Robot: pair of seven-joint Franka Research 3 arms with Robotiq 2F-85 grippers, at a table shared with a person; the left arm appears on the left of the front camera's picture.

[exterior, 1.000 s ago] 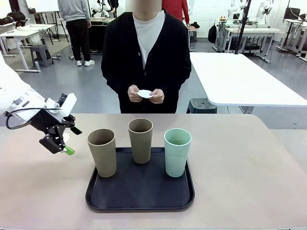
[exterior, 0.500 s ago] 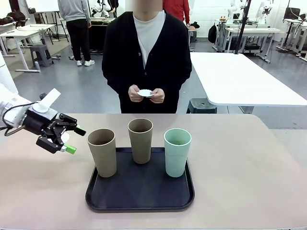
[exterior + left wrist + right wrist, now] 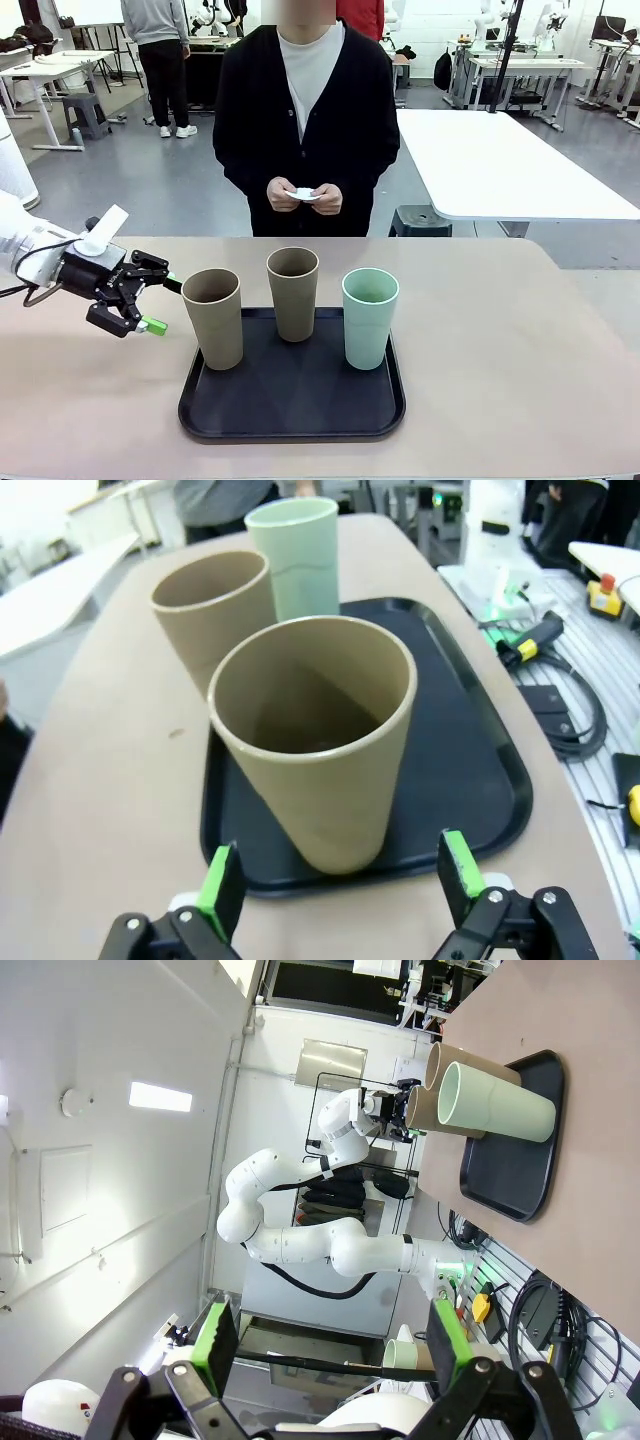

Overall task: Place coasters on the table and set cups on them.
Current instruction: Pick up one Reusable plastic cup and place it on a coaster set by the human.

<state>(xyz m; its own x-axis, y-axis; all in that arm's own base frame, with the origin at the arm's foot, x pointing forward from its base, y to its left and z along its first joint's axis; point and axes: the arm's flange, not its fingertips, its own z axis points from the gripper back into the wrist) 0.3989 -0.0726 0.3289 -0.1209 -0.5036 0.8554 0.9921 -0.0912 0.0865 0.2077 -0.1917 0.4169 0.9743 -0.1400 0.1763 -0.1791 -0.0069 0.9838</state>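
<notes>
- Black tray [image 3: 292, 420] on the table [image 3: 520, 350]: left tan cup [image 3: 213, 318], rear tan cup [image 3: 293, 293] and mint cup [image 3: 370, 317], all upright, mouths up.
- Left gripper [image 3: 163, 305]: jaws spread wide and empty, just beside the left tan cup, fingers pointing at it.
- Right gripper [image 3: 331, 1338]: jaws wide apart, empty.
- Coasters [image 3: 303, 194]: in the person's hands [image 3: 327, 201], beyond the table.

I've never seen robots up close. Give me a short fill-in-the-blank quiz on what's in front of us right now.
On the black tray stand ____ cups.
The cup farthest from the left arm is mint ____.
That arm's jaws are ____, aimed at the nearest tan-brown cup.
The white coasters are held by the ____, not yet on the table.
Missing words: three, green, open, person.
</notes>
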